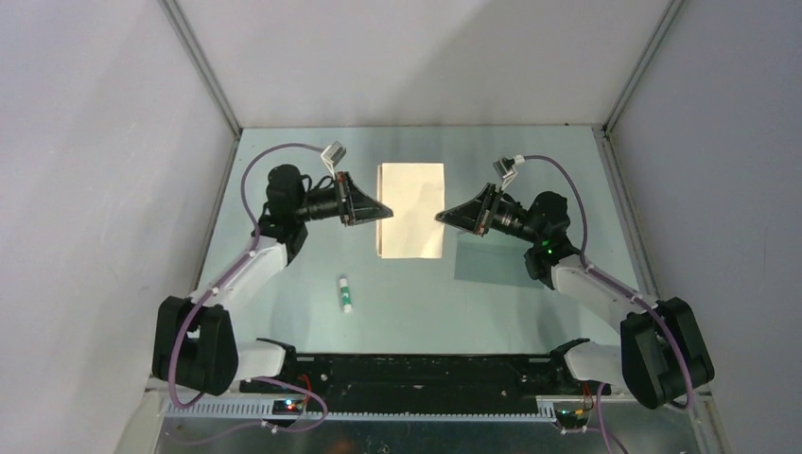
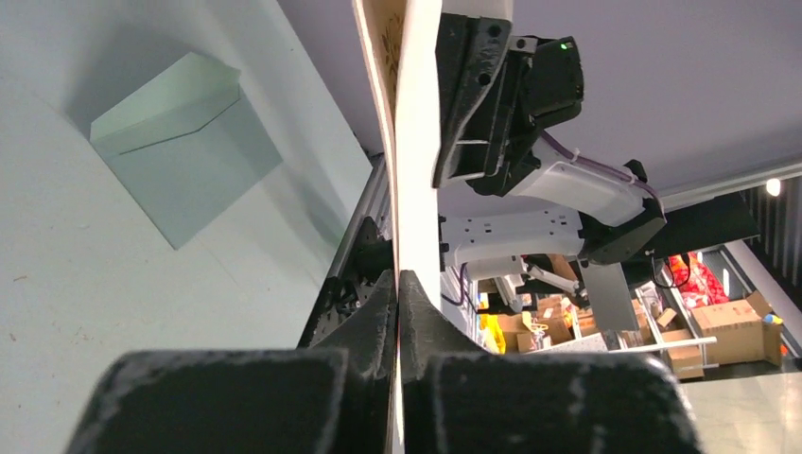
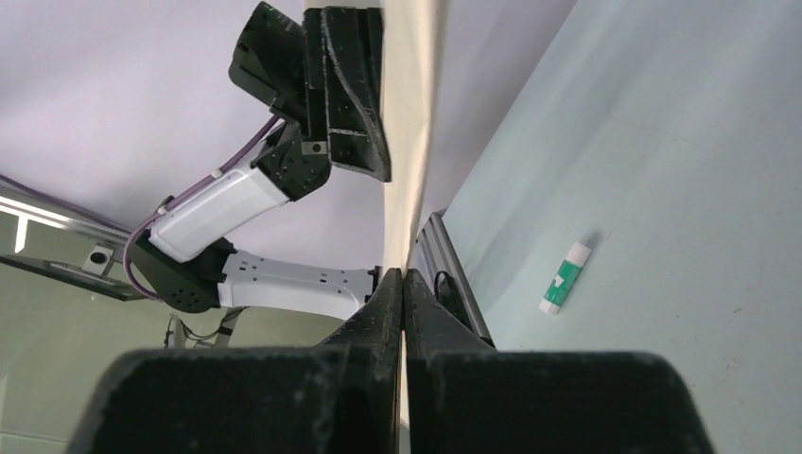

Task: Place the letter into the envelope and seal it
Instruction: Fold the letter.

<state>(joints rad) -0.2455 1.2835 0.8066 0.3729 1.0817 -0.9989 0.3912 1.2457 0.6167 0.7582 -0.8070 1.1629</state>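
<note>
Above the desk (image 1: 426,307), we see the letter (image 1: 411,203) clamped at opposite edges by left end effector (image 1: 386,214) and right end effector (image 1: 441,217) (envelope (image 2: 180,151) lies flat below).

Pale green table (image 1: 426,303) with envelope (image 2: 184,161), glue stick (image 1: 346,294).

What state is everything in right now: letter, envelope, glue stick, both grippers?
letter: lifted off the table, pinched at opposite edges by both grippers, not in the envelope.
envelope: lying flat on the table, flap open.
glue stick: lying on its side on the table, white cap on.
left gripper: shut on the letter's left edge.
right gripper: shut on the letter's right edge.
</note>
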